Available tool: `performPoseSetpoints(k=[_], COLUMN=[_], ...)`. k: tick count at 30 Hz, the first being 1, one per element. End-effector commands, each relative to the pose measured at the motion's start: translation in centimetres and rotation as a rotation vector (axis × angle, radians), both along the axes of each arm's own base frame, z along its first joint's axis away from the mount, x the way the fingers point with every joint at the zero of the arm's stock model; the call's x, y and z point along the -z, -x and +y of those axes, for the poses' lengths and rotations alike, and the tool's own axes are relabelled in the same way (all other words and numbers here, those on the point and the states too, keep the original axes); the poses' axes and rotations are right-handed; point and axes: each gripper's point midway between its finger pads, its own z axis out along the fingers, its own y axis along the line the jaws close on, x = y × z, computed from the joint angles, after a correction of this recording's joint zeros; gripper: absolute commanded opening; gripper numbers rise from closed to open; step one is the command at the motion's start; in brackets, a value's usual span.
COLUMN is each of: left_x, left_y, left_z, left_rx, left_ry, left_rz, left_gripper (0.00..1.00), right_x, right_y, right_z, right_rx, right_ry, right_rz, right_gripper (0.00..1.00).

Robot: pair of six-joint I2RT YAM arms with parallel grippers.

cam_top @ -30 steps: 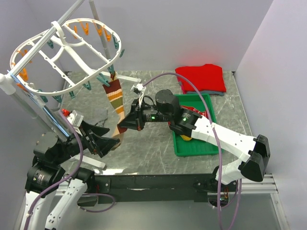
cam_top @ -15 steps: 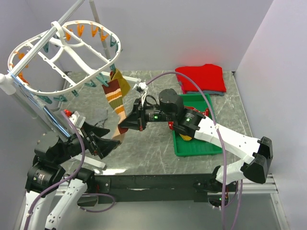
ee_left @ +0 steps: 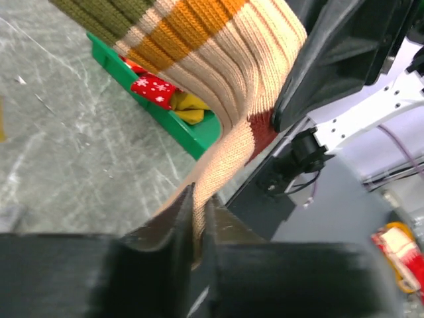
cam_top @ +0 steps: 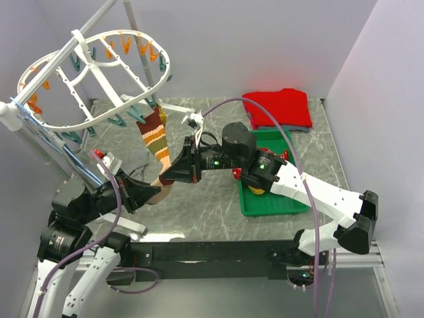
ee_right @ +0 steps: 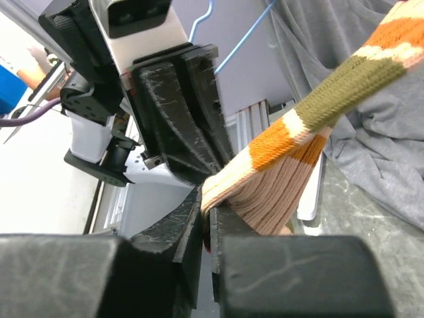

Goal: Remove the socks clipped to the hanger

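One striped sock (cam_top: 156, 136), banded olive, orange, cream and rust, hung slanting from the near rim of the white oval hanger (cam_top: 163, 66). Its dark red cuff was up against a teal clip (cam_top: 137, 112) there, and its lower end stretched down toward the arms.

Both grippers had hold of it. The left gripper (cam_top: 151, 193) was closed on the sock's beige toe end. From the left wrist camera its two black fingers (ee_left: 173, 222) stood almost together, with only the thin knit between them. The right gripper (cam_top: 175, 173) was clamped a little higher on the same sock, just beside the left one. The right wrist camera showed its jaws pressed together on a fold of the beige edge, with the left gripper's black fingers directly beyond and very near.

The sock ran taut between the clip and the grippers, above the grey marble-patterned table (cam_top: 212, 212). The hanger was tilted, with orange clips (cam_top: 139, 46) along its far side and teal ones along the near side.

To the right, a green tray (cam_top: 268, 204) lay flat on the table beneath the right arm. It held a red sock with white snowflakes (ee_left: 154, 88) and a mustard-yellow sock (ee_left: 191, 106). Behind the tray sat a folded red garment (cam_top: 278, 106). A grey cloth (ee_right: 344, 93) lay crumpled on the table below the hanging sock.
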Motion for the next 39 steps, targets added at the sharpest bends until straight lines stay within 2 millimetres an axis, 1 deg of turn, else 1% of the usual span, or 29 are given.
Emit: performPoseSetpoints(k=[1, 3, 4, 5, 6, 7, 8, 9, 10, 11, 12, 13, 14, 15, 16, 17, 18, 20, 21, 22, 23, 27, 31, 35, 39], left_x=[-0.6, -0.6, -0.7, -0.7, -0.7, -0.8, -0.8, -0.9, -1.0, -1.0, -1.2, -1.2, -1.3, -1.3, -1.3, -1.3, -1.3, -1.3, -1.3, -1.3, -1.3, -1.3, -1.2, -1.2, -1.1], left_y=[0.2, 0.5, 0.7, 0.8, 0.9, 1.0, 1.1, 1.2, 1.3, 1.3, 1.3, 1.4, 1.5, 1.5, 1.6, 1.6, 1.6, 1.8, 1.8, 1.8, 1.9, 2.0, 2.0, 2.1, 2.1], left_z=[0.0, 0.1, 0.2, 0.3, 0.3, 0.4, 0.5, 0.5, 0.6, 0.6, 0.5, 0.5, 0.5, 0.5, 0.5, 0.5, 0.5, 0.5, 0.5, 0.5, 0.4, 0.3, 0.2, 0.2, 0.1], left_rx=[0.009, 0.006, 0.004, 0.001, 0.001, -0.001, -0.006, -0.007, -0.007, -0.007, -0.005, -0.001, 0.001, 0.002, 0.002, 0.004, 0.002, 0.003, 0.005, 0.006, 0.009, 0.019, 0.025, 0.028, 0.032], left_ry=[0.0, -0.002, 0.0, -0.001, -0.002, -0.004, -0.007, -0.006, -0.005, -0.005, -0.001, 0.003, 0.005, 0.005, 0.006, 0.005, 0.006, 0.008, 0.008, 0.011, 0.013, 0.019, 0.022, 0.025, 0.026], left_rz=[-0.027, -0.026, -0.03, -0.027, -0.029, -0.034, -0.03, -0.033, -0.036, -0.037, -0.04, -0.038, -0.04, -0.038, -0.038, -0.038, -0.037, -0.038, -0.038, -0.038, -0.036, -0.035, -0.033, -0.036, -0.033], left_gripper=[0.01, 0.01, 0.01, 0.01, 0.01, 0.01, 0.01, 0.01, 0.01, 0.01, 0.01, 0.01, 0.01, 0.01, 0.01, 0.01, 0.01, 0.01, 0.01, 0.01, 0.01, 0.01, 0.01, 0.01, 0.01], right_x=[-3.4, -3.3, -3.1, -4.1, -3.0, -3.0, -4.3, -3.1, -3.2, -4.5, -3.5, -3.7, -5.4, -4.1, -4.3, -4.7, -5.1, -5.1, -5.6, -5.5, -5.4, -5.4, -5.0, -4.9, -5.3], right_y=[-0.2, -1.1, -1.8, -2.4, -3.8, -4.5, -5.2, -6.9, -7.4, -8.1, -8.8, -9.4, -9.6, -10.3, -10.6, -11.1, -11.3, -11.9, -12.2, -12.5, -13.3, -14.7, -15.4, -16.6, -17.1], right_z=[0.0, 0.4, 0.6, 0.6, 0.9, 1.0, 1.1, 1.5, 1.8, 1.9, 2.9, 3.2, 3.5, 4.6, 5.0, 5.9, 6.3, 7.3, 7.6, 8.0, 8.4, 9.1, 9.6, 9.7, 9.8], right_rx=[0.01, 0.047, 0.072, 0.1, 0.153, 0.182, 0.21, 0.266, 0.281, 0.298, 0.294, 0.307, 0.313, 0.301, 0.3, 0.3, 0.301, 0.299, 0.307, 0.312, 0.334, 0.359, 0.369, 0.396, 0.382], right_ry=[-0.048, -0.022, -0.006, -0.01, 0.042, 0.059, 0.05, 0.103, 0.113, 0.099, 0.127, 0.133, 0.105, 0.14, 0.137, 0.128, 0.117, 0.1, 0.079, 0.074, 0.078, 0.069, 0.065, 0.062, 0.026], right_rz=[-0.08, -0.116, -0.131, -0.159, -0.183, -0.205, -0.237, -0.267, -0.287, -0.341, -0.35, -0.365, -0.391, -0.394, -0.405, -0.416, -0.424, -0.438, -0.452, -0.459, -0.466, -0.478, -0.49, -0.496, -0.489], right_gripper=[0.16, 0.3, 0.47, 0.57, 0.64, 0.74, 0.77, 0.8, 0.81, 0.83, 0.84, 0.86, 0.86, 0.87, 0.87, 0.89, 0.89, 0.91, 0.91, 0.92, 0.92, 0.92, 0.92, 0.92, 0.92])
